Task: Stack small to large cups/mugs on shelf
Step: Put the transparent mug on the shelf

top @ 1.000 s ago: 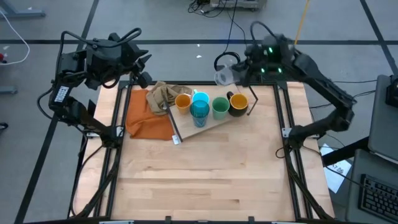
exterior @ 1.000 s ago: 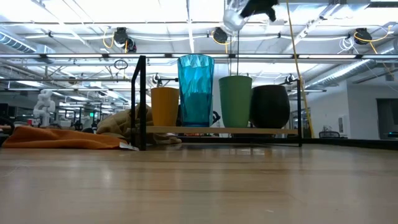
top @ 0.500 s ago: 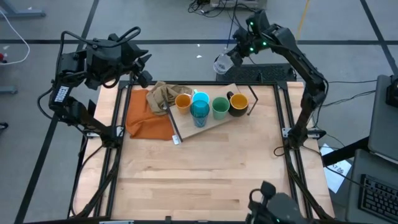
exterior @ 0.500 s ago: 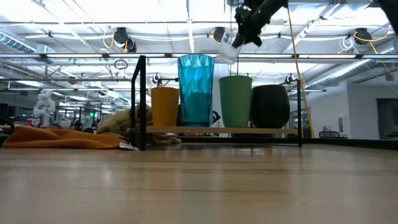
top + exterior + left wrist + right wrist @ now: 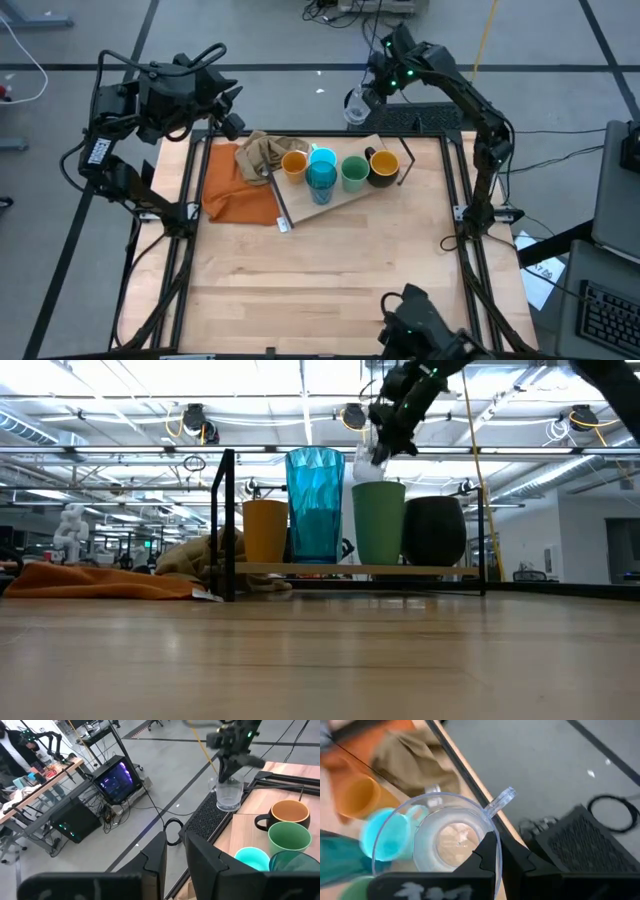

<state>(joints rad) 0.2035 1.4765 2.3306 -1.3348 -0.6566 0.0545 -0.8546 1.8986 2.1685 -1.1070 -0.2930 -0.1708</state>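
Behind the table stretches an open lab floor with cables, desks and a glowing monitor. On the pale wooden table an orange cloth lies toward the left, with a tan rag bunched on its far edge. Just beside it stands the shelf, a small light board on thin black legs, set at a slant. Along it, from left to right, stand the orange cup, the tall teal tumbler with the light-blue mug tucked behind it, the green cup and the black mug with its yellow-orange inside.

Reaching out past the far edge of the table, the right gripper is clamped on the rim of the clear glass, holding it upright in the air above and behind the green cup. Over the far left corner, well away from the cups, the left gripper waits, its fingers nearly together and grasping nothing.
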